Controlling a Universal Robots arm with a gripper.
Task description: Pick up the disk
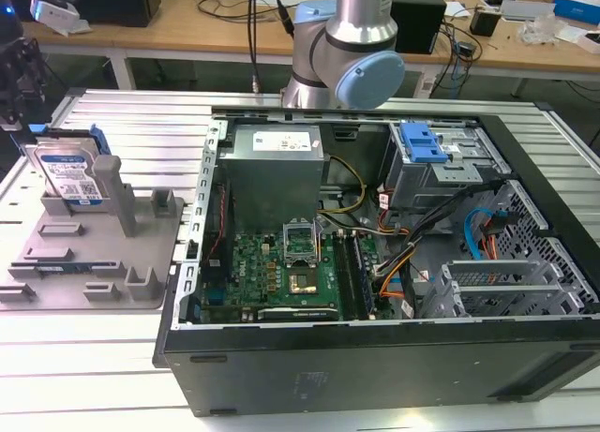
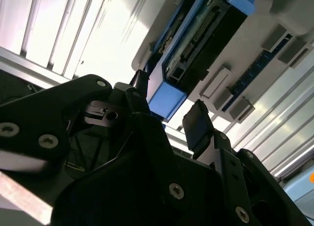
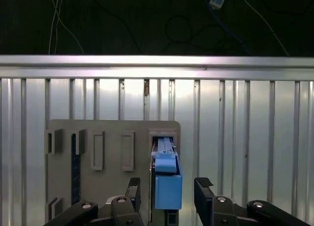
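Closest to the lens in the first wrist view is my gripper point(image 3: 168, 183). Its two black fingers point(image 3: 132, 187) are spread apart, with the blue-railed end of the disk point(image 3: 164, 155) sitting in the gap between them. I see a sliver of space on each side, so I judge that the pads are not yet pressing on it. The second wrist view tells the same story from a slanted angle: one finger sits just beside the blue rail and the other stands off on the far side, jaws open, nothing clamped.

Reading the exterior view from its left, the disk point(image 1: 67, 174) stands upright on edge with its label facing out, slotted into the grey plastic holder point(image 1: 103, 268) among the upright posts. The holder lies flat on the slatted aluminium table point(image 1: 94, 357). Further toward the exterior view's right is the open computer case point(image 1: 375, 376) with its motherboard point(image 1: 281, 273) exposed, the arm point(image 1: 347, 29) rising behind it. Beyond that sits the blue drive-bay bracket point(image 1: 422, 141).

On progress, I would say the approach is still under way, with the tool lined up over the drive's end. The squeeze and the lift out of the holder are not yet done, and the disk is still seated.
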